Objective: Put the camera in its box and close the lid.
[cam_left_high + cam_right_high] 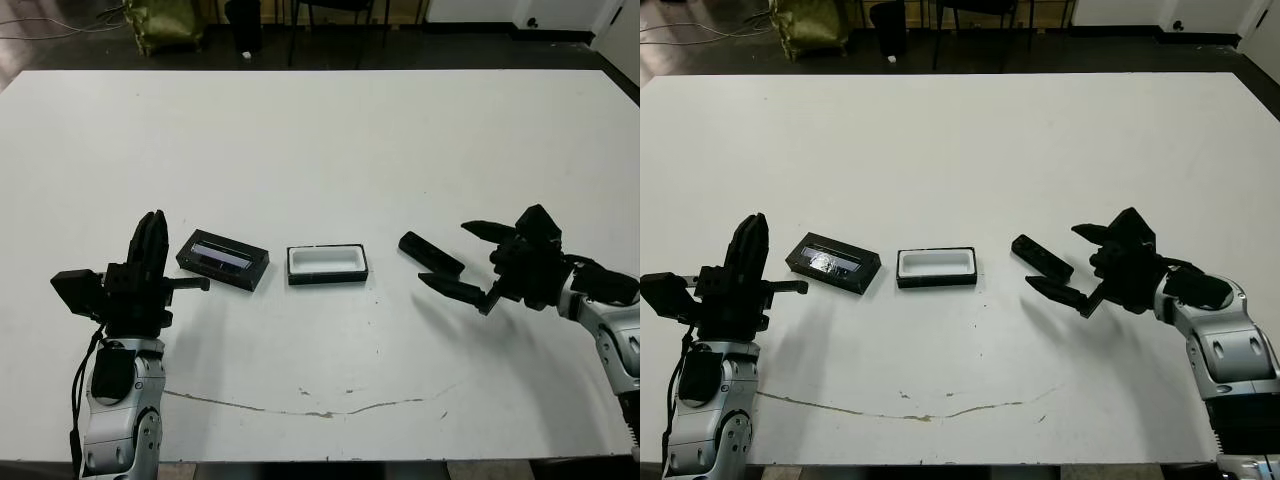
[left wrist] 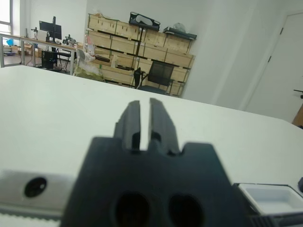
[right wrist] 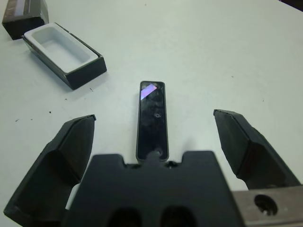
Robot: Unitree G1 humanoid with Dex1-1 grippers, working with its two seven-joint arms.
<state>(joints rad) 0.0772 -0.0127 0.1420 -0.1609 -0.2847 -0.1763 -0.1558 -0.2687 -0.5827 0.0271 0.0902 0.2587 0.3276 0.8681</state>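
The camera (image 1: 430, 254), a slim black bar with a purple patch at one end (image 3: 151, 119), lies flat on the white table right of centre. My right gripper (image 1: 470, 258) is open just to its right, low over the table, its fingers (image 3: 246, 146) spread either side of the camera's near end without touching it. The box (image 1: 327, 264), a black tray with white lining, sits at the table's middle. The lid (image 1: 222, 258), black with a glossy window strip, lies left of the box. My left gripper (image 1: 150, 240) points forward, about level, left of the lid, fingers (image 2: 161, 122) shut and empty.
The white table (image 1: 320, 150) stretches far back, with a thin crack line (image 1: 330, 408) near the front edge. Beyond the far edge are a dark floor, chair legs and a yellow-green bag (image 1: 165, 20). Shelves with wooden crates (image 2: 137, 47) stand behind.
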